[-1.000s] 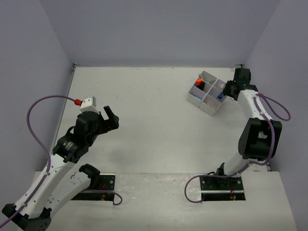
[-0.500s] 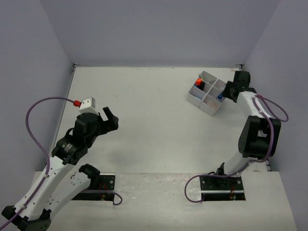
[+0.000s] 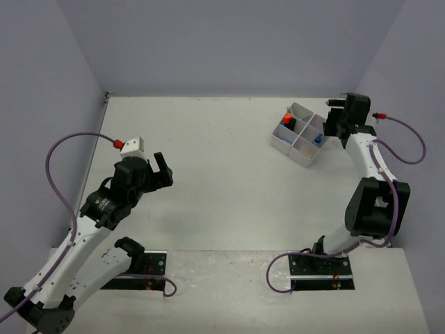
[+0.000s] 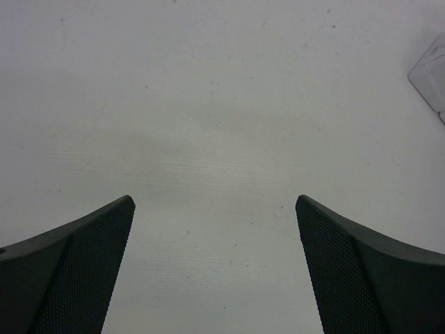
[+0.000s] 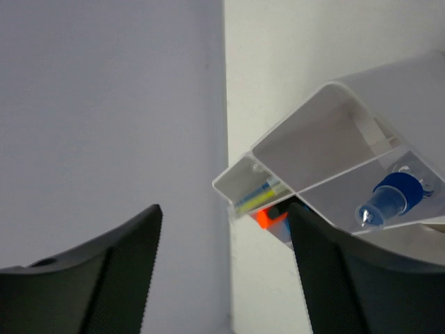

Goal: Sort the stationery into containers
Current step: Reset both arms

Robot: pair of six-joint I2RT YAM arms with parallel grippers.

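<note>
- The left gripper hangs well left of the tray, over the bench, with its jaws wide and holding nothing.
- Inside the tray lie an orange-capped black bottle and a small clear bottle with a blue band.
- The right gripper, wide and empty, sits just right of the tray; best to lift it straight up, so no finger nudges the rim.
</note>
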